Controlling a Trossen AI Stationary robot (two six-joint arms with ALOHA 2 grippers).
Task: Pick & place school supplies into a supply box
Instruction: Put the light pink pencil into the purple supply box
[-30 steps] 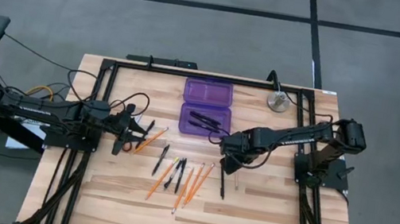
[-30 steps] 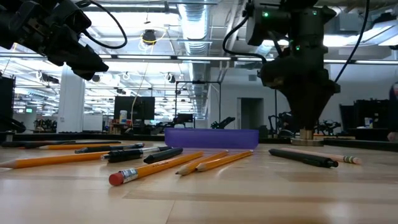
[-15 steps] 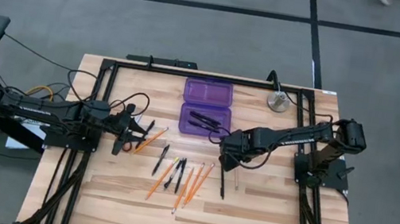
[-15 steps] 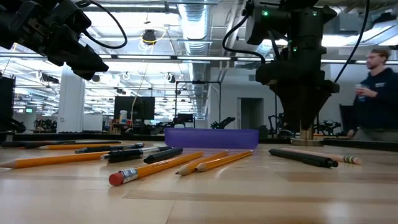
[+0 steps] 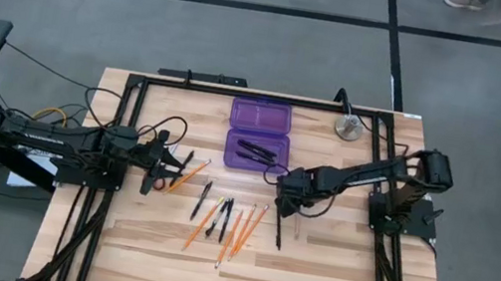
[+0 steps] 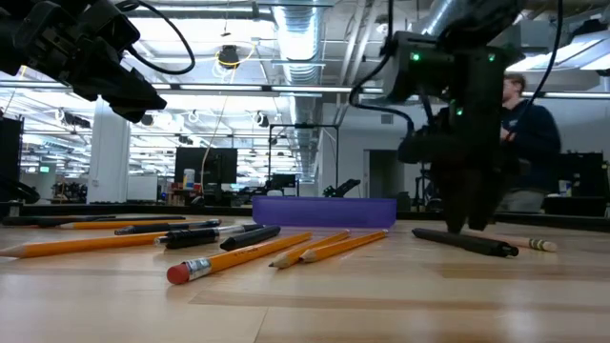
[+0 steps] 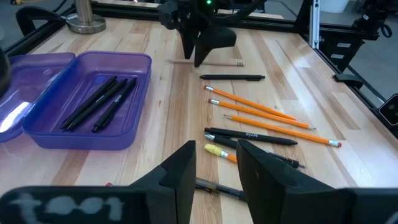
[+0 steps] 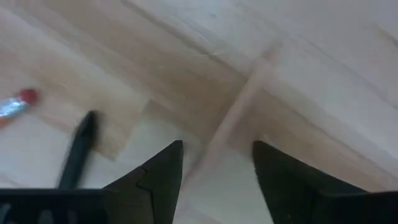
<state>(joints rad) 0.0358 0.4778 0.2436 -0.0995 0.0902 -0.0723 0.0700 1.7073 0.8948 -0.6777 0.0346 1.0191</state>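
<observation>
My right gripper point(image 5: 287, 205) point(image 6: 467, 227) is open and points down, low over the table near the purple pencil case point(image 5: 259, 134). Its fingers stand on either side of the pale pencil point(image 8: 239, 115) point(image 5: 296, 224), which lies flat on the wood. Black pens point(image 5: 256, 150) lie in the case's near half. Several orange pencils point(image 5: 239, 227) and black pens point(image 5: 225, 217) lie flat on the table in front of the case. My left gripper point(image 5: 161, 169) point(image 7: 216, 174) is open and hovers left of them. I can make out the red handle of the scissors beside it.
A round silver metal object point(image 5: 348, 128) stands right of the case, by the far edge. A black pen point(image 5: 278, 228) lies close beside the pale pencil. A dark frame point(image 5: 137, 92) runs around the table. A person point(image 6: 524, 143) stands in the room behind.
My right gripper has come down toward the table over the pale pencil, staying pointed down. A person has walked across the room behind it. The supplies and my left arm have kept still.
</observation>
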